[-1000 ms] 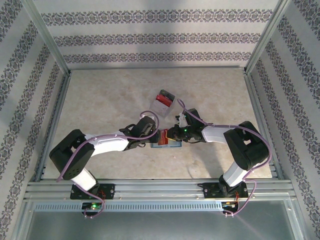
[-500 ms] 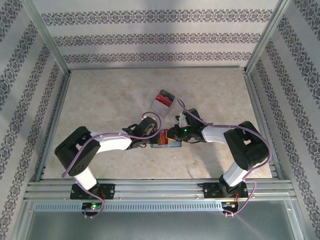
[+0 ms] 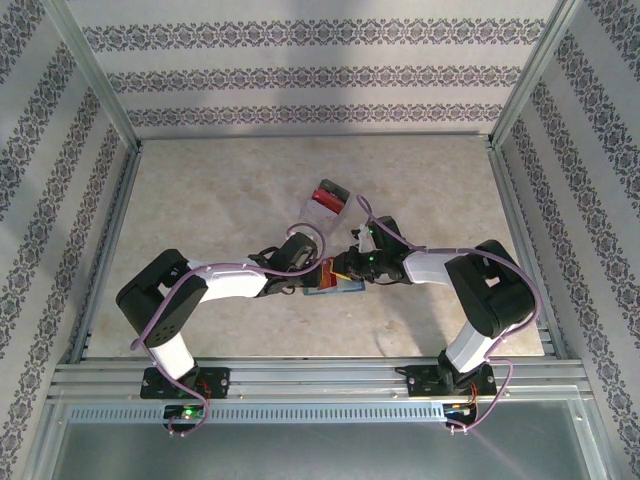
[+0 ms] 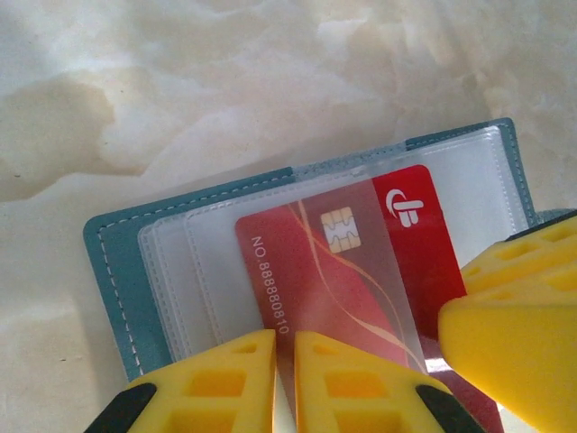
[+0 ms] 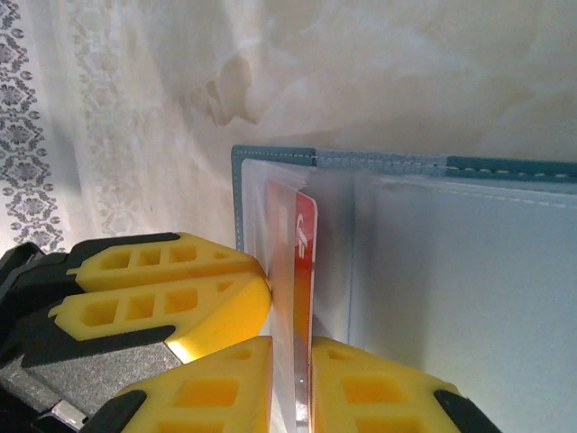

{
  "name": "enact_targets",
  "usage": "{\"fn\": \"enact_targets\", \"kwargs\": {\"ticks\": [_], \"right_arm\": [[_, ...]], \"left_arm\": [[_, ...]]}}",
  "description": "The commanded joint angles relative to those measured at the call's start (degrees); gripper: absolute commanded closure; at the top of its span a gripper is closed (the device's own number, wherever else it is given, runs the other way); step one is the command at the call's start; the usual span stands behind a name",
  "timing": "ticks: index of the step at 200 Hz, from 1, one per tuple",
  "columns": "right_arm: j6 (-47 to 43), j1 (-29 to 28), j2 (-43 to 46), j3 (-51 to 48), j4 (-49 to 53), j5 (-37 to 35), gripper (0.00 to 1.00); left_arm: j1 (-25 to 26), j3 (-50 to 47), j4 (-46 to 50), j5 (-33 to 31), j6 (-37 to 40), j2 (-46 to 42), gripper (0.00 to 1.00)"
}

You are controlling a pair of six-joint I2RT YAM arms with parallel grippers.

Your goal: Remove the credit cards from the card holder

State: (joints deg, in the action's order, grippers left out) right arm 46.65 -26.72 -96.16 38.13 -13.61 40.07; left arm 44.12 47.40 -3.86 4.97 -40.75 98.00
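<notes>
The teal-blue card holder (image 3: 346,289) lies open between both grippers, teal border (image 4: 113,271) and clear sleeves showing. A red chip card (image 4: 343,271) sits partly under a clear sleeve. My right gripper (image 5: 291,370) is part open around that red card (image 5: 306,244) and the sleeve beside it, which stand on edge above the holder (image 5: 379,161). My left gripper (image 4: 286,361) is shut, a thin slit between its jaws. Its fingertips (image 5: 257,289) touch the sleeve's face. A right finger (image 4: 514,334) shows at the card's right side. In the top view the left gripper (image 3: 318,274) and right gripper (image 3: 345,268) meet.
A clear plastic box (image 3: 326,198) with red and dark contents stands just behind the grippers. Pale marbled tabletop (image 3: 200,200) stretches to the left, right and back, bounded by metal rails (image 3: 110,230) and patterned walls.
The left arm has pushed to the right, bringing its gripper closer against the card holder. The right arm has barely moved and has not yet closed on the card.
</notes>
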Motion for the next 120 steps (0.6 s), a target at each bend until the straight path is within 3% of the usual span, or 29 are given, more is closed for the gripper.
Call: {"fn": "enact_targets", "kwargs": {"ticks": [1,120], "right_arm": [[1.0,0.2,-0.8,-0.2,-3.7,2.4,0.82],[1.6,0.4,-0.8,-1.3,-6.5,3.6,1.00]], "left_arm": [[-0.5,0.3,0.7,1.5,-0.8,1.2,0.87],[-0.8,-0.2,0.6,0.9,-1.4,1.1,0.87]]}}
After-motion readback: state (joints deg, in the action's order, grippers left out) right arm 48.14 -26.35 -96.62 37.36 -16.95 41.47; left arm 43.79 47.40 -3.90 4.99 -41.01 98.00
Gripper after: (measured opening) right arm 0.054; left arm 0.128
